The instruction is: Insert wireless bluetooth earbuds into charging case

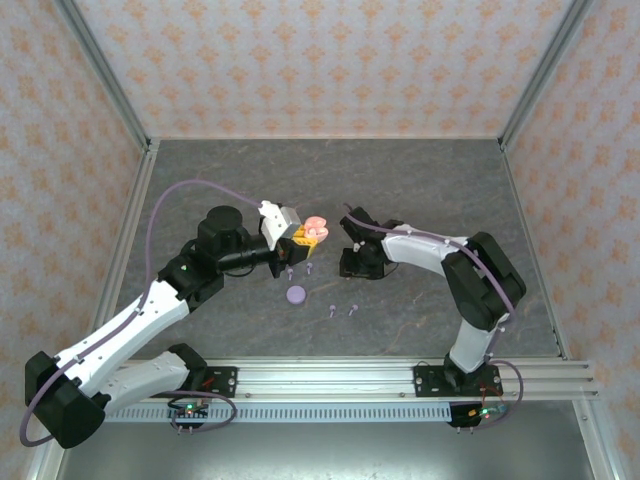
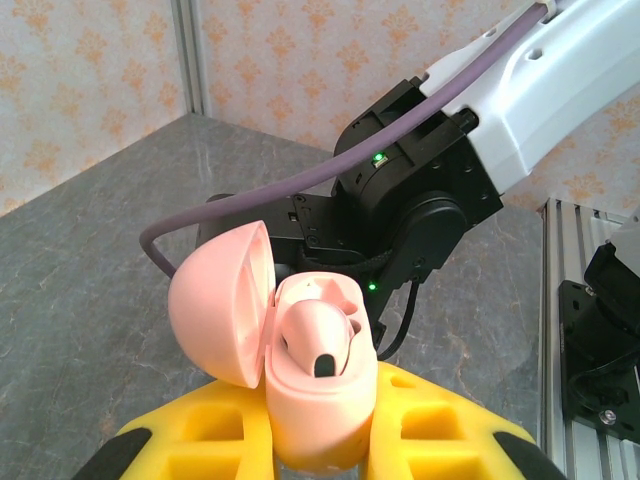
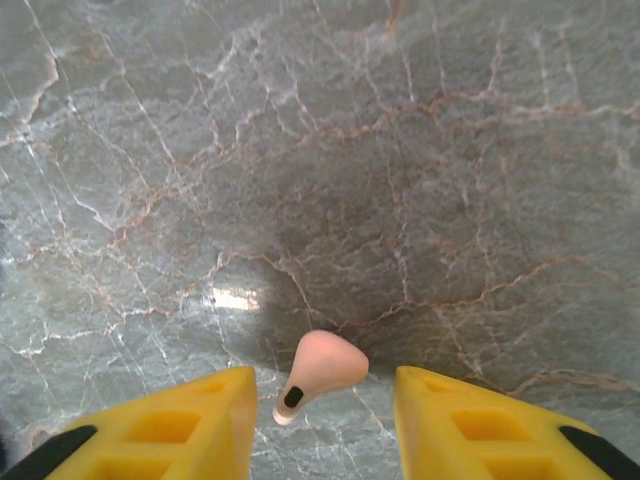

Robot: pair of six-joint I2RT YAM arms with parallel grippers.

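A pink charging case [image 2: 322, 405] stands upright between the yellow fingers [image 2: 435, 425] of my left gripper [image 2: 320, 445], which is shut on it. Its lid [image 2: 215, 300] hangs open to the left and one pink earbud [image 2: 315, 335] sits inside. From above, the case [image 1: 316, 230] and left gripper [image 1: 303, 237] are held over the table's middle. The second pink earbud [image 3: 322, 372] lies on the marble between the fingers of my right gripper [image 3: 320, 388], which is open, with a gap on each side. That right gripper [image 1: 352, 268] points down at the table just right of the case.
Several lilac earbuds [image 1: 331, 309] lie loose on the table in front of the grippers, beside a round lilac disc [image 1: 296, 295]. An aluminium rail [image 1: 330, 375] runs along the near edge. Patterned walls with metal posts [image 1: 120, 110] enclose the table.
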